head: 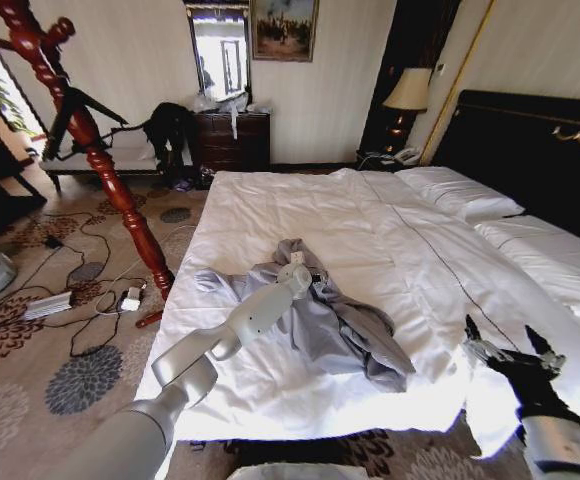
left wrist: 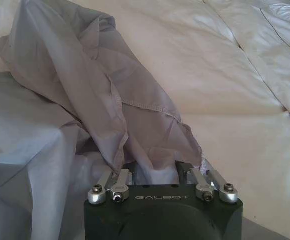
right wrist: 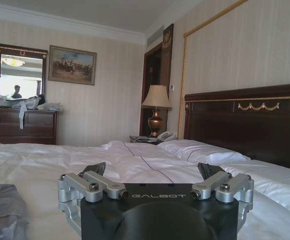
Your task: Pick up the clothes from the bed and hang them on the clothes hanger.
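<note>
The right claw is hovering low over the near right corner of the bed, its black fingers spread wide and holding nothing. White lettering reading "GALBOT" is showing on the black housing of both wrists. The left claw is reaching out over the white sheet into the crumpled grey-lavender shirt, which is lying near the middle of the bed's near half. Folds of the thin fabric are draping over that claw's tips, so whether it is gripping cannot be told. Farther off, a lamp is standing beside the dark, gold-trimmed headboard.
</note>
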Controlling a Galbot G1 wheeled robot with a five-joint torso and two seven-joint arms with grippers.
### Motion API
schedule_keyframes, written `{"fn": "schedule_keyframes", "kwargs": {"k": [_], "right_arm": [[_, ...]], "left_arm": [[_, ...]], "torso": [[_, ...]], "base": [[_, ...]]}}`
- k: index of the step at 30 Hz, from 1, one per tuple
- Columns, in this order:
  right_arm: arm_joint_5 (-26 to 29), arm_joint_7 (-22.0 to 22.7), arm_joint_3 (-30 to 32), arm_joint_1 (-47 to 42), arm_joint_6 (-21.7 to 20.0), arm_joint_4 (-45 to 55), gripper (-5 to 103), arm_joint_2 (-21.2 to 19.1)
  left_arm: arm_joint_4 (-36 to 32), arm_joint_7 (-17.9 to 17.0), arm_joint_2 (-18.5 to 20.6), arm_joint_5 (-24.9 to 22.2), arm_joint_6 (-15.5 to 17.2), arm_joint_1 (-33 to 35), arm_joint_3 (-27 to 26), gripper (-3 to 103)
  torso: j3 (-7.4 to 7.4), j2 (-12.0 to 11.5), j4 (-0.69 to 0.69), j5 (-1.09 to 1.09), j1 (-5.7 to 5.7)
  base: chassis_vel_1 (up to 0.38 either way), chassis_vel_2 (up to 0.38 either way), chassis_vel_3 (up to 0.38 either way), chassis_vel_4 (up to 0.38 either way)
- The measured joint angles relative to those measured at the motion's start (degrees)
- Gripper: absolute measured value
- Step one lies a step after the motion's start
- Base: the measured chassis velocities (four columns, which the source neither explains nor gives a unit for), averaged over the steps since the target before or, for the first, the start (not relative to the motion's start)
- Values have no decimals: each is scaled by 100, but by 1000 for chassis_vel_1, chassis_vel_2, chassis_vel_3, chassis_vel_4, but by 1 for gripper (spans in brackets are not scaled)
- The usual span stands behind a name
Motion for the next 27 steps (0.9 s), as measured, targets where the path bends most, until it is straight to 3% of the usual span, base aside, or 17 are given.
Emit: {"fn": "schedule_keyframes", "kwargs": {"k": [2, 8, 10, 13, 22, 27], "right_arm": [[1, 0, 0, -1, 0, 0, 100, 0], [12, 4, -15, 2, -2, 2, 100, 4], [12, 4, -20, 4, -2, 2, 100, 4], [13, 5, -39, 19, -2, 3, 100, 5], [49, 18, -51, 24, -5, 2, 100, -20], [152, 66, -38, 58, -28, 10, 100, -53]], "left_arm": [[-1, 0, 0, 7, -5, 5, 0, 42], [-18, -19, 0, 21, -16, 36, 0, 16], [-27, -26, 0, 21, -16, 38, 0, 16], [-65, -50, 0, 22, -16, 38, -3, 2], [-205, -151, 1, 16, -19, 35, -19, 0], [-606, -274, 2, -5, -14, -63, -60, 0]], "torso": [[0, 0, 0, 0, 0], [0, 0, 0, 0, 0], [0, 0, 0, 0, 0], [0, 0, 0, 0, 0], [0, 0, 0, 0, 0], [0, 0, 0, 0, 0]], "base": [[0, 0, 0, 0], [0, 0, 0, 0], [0, 0, 0, 0], [0, 0, 0, 0], [0, 0, 0, 0], [0, 0, 0, 0]]}}
